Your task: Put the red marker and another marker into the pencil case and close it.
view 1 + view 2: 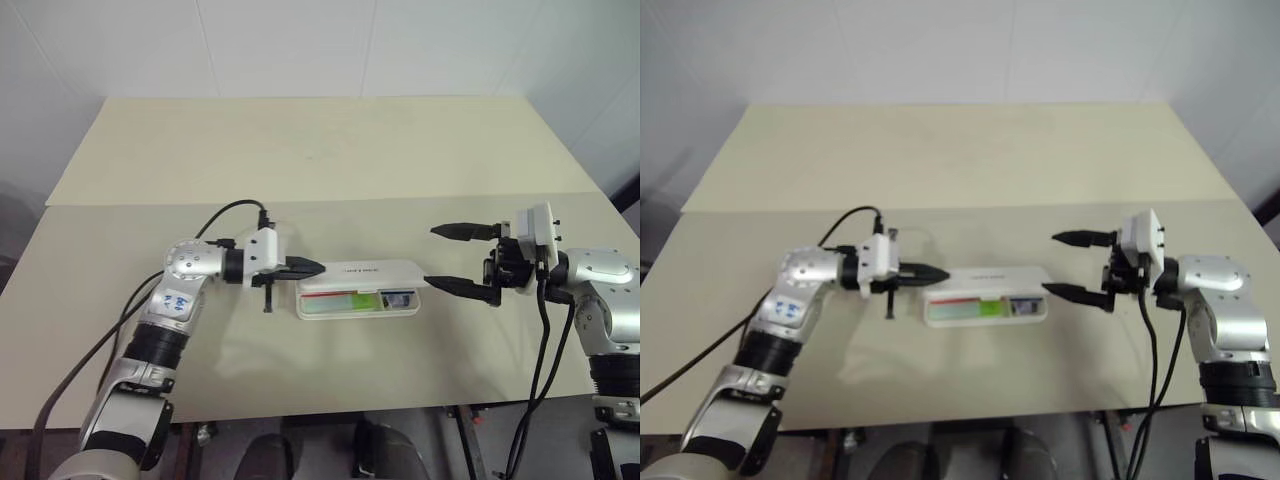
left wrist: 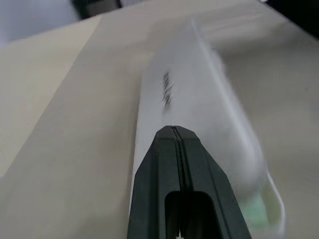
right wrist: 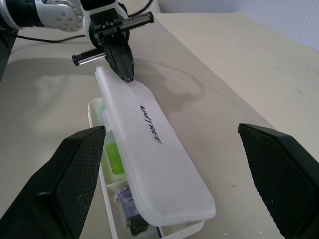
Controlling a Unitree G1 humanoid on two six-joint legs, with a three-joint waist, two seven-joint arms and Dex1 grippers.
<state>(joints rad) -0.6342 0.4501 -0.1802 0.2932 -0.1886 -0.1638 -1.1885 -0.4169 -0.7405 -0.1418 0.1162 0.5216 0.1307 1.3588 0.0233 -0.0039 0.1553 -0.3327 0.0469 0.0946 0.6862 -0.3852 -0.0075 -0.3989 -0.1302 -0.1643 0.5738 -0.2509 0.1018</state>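
The white pencil case (image 1: 372, 272) lies mid-table, its lid (image 3: 154, 149) tilted low over the tray and still ajar toward me. Through the gap I see the mint-green marker (image 3: 114, 157) lying in the tray (image 1: 345, 304). The red marker is visible too; I can make it out as a strip just under the lid. My left gripper (image 1: 318, 267) is shut and empty, and its tip (image 2: 173, 130) rests on the lid's left end. My right gripper (image 1: 430, 256) hangs open just off the case's right end, one finger (image 1: 462, 288) low near the corner and the other higher.
Small dark and bluish pieces (image 3: 130, 204) sit in the tray's right-end compartment. The table (image 1: 300, 160) is pale, with a seam across its middle. Black cables trail from both arms, and the front edge runs close below the case.
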